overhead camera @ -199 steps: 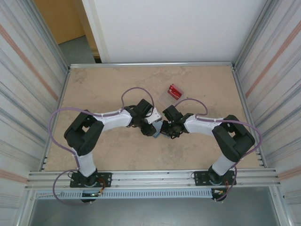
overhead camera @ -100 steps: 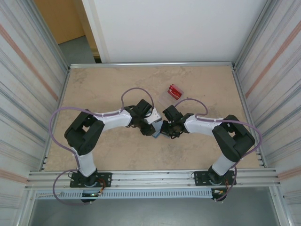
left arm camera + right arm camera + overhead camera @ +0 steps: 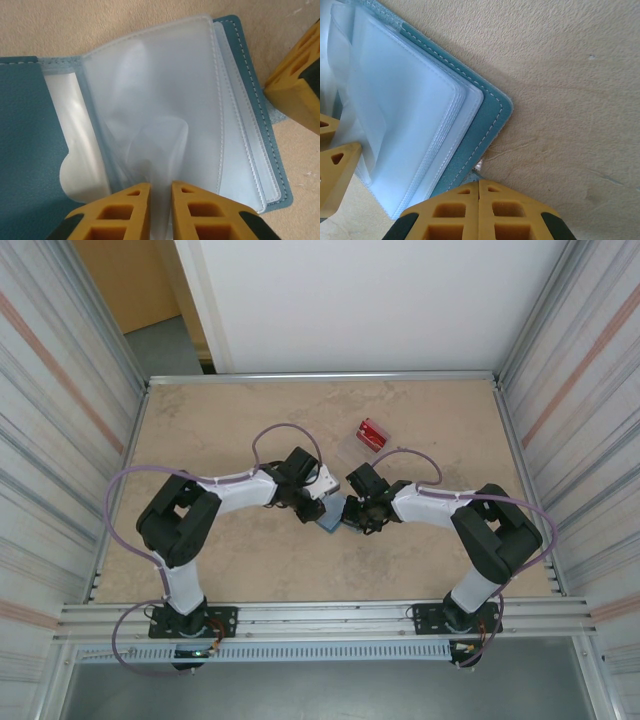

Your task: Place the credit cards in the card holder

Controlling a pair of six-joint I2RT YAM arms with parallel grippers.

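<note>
Left gripper was shifted slightly since the earlier frame. Its jaws were narrowed and are pinched on a clear sleeve of the opened card holder just ahead. Right gripper is closed at the holder's corner. Credit cards are noted well beyond it.

Bright, even overhead light; beige stone-look tabletop shows faint soft shadows by the white-and-black arms. Wrist views sharp mid-frame, mild white glare on clear plastic sleeves of teal-blue folding wallet, yellow left pincer fingers slightly soft.

Left arm and right arm bend inward; left fingers almost together, right fingers shut.
</note>
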